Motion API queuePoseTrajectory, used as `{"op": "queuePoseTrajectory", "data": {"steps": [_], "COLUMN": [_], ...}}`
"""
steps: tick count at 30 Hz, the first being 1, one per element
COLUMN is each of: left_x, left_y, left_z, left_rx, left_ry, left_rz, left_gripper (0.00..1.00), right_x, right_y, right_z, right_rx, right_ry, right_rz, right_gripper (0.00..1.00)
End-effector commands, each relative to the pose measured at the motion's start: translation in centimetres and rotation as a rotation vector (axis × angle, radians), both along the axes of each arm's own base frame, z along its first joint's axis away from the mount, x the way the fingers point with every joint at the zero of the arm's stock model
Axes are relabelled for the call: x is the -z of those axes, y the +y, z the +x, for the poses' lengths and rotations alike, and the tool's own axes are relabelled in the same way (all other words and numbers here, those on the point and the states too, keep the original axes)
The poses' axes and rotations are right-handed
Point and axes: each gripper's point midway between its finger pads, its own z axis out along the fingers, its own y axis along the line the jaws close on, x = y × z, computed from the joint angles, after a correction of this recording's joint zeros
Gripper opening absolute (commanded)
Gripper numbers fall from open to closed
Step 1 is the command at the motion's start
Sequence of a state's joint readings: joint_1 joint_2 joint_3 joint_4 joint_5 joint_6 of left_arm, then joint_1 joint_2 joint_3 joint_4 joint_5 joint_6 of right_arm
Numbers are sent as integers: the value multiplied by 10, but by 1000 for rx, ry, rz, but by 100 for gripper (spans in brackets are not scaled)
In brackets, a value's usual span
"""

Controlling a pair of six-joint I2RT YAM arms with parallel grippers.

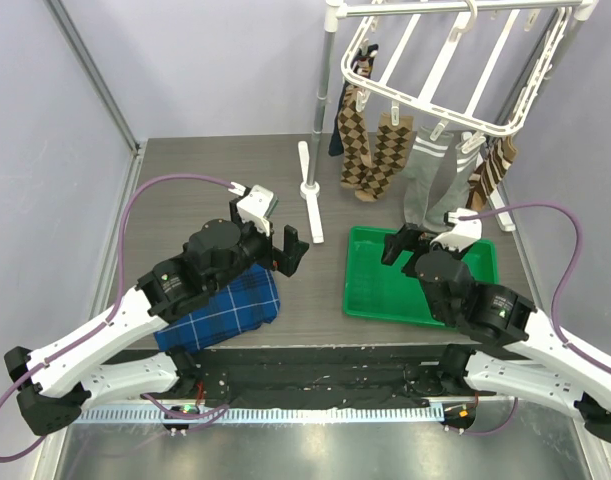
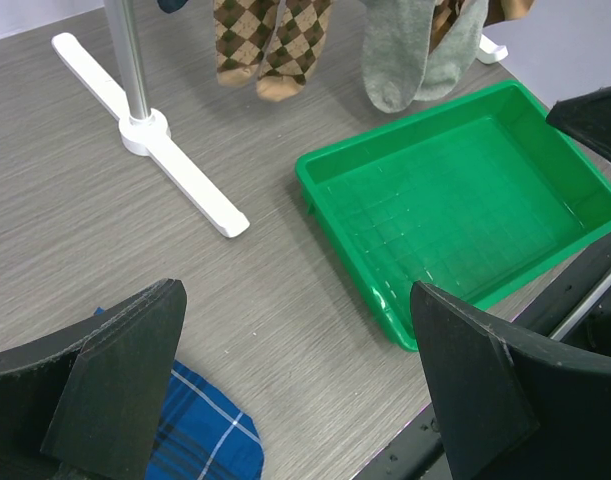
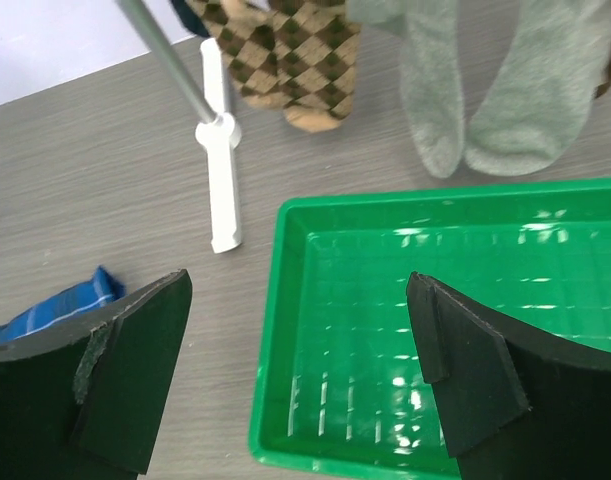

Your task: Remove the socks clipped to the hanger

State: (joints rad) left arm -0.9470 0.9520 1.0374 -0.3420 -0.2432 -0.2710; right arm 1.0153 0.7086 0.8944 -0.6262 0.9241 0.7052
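Nearest the lens, the left gripper (image 1: 290,250) is seen with its jaws spread wide and nothing between them, above the table (image 1: 185,180) just beyond a folded blue plaid cloth (image 1: 225,310). The right gripper (image 1: 403,245) is likewise seen wide open and empty, poised over the green tray (image 1: 370,300). The socks (image 1: 370,150) are found clipped to the white hanger (image 1: 440,70) above the far right of the table: an argyle pair, a grey pair with white bands, a brown striped one at the right, and a dark one beside the pole stand (image 1: 323,120). The grey toes are hung just beyond the tray's far rim. Both grippers are seen well short of the socks.
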Motion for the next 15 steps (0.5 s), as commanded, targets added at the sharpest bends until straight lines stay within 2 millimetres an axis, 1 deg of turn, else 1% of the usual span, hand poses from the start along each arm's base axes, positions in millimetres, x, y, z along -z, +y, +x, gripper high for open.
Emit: {"op": "queuePoseTrajectory", "data": {"steps": [1,3,4,6,7,8,10,11,12,13,14,15], "left_x": [-23,-24,-24,-24,-23,-23,-23,-23,-24,-24,-24,-24], "left_y": [2,2,1,1,1,1,0,0,0,0,0,0], "left_z": [-1,-2,-3,-3,-3,-2,-3,-3,-4,-4,-4,-4], "left_rx": [5,11,18,17,17,15,18,20,23,24,24,24], "left_ry": [-51,-48,-48,-49,-46,-47,-46,-46,-46,-47,-48,-48], "left_rz": [-44,-49,-51,-50,-48,-48,-48,-49,-50,-49,-53,-50], "left_gripper": [100,100,100,100,100,100,100,100,100,100,100,100], "right_x": [-30,-36,-44,-53,-60,-63,-67,-66,-63,-57,-51,-46], "right_y": [-19,-32,-38,-51,-56,-66,-71,-75,-93,-88,-95,-112], "right_z": [8,12,13,16,17,20,28,33,43,51,56,60], "right_rx": [77,156,181,250,264,302,298,282,325,262,263,307], "right_ry": [-73,-86,-95,-102,-102,-96,-72,-52,-15,10,36,64], "right_rz": [-132,-217,-261,-317,-342,-362,-383,-424,-431,-423,-431,-429], "right_gripper": [97,95,95,95,94,91,89,88,87,86,85,84]}}
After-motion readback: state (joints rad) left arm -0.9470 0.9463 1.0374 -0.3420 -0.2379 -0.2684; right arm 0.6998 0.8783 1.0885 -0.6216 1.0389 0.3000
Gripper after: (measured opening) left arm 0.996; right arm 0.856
